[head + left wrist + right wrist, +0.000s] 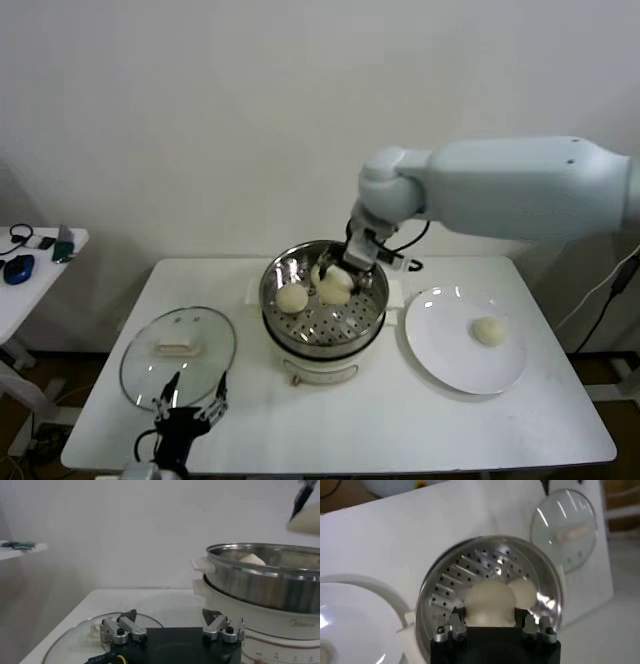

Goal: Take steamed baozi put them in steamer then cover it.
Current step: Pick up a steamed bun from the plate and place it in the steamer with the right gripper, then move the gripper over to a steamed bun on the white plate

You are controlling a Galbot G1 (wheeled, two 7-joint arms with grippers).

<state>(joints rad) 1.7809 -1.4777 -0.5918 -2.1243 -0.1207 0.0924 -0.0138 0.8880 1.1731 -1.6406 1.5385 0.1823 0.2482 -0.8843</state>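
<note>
Right claw (338,272) clenched on a steamed baozi (489,602) above the steamer (372,315), risking crushing buns already inside; left claw (190,403) released.

Head view looks forward and down over the whole white table (420,420). Left wrist view sits low near the tabletop, facing the steamer (265,587) side-on; right wrist view looks steeply down into it, close.

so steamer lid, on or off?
Off. The glass lid lies flat on the table beside the left gripper; the steamer stands uncovered, its perforated tray showing.
</note>
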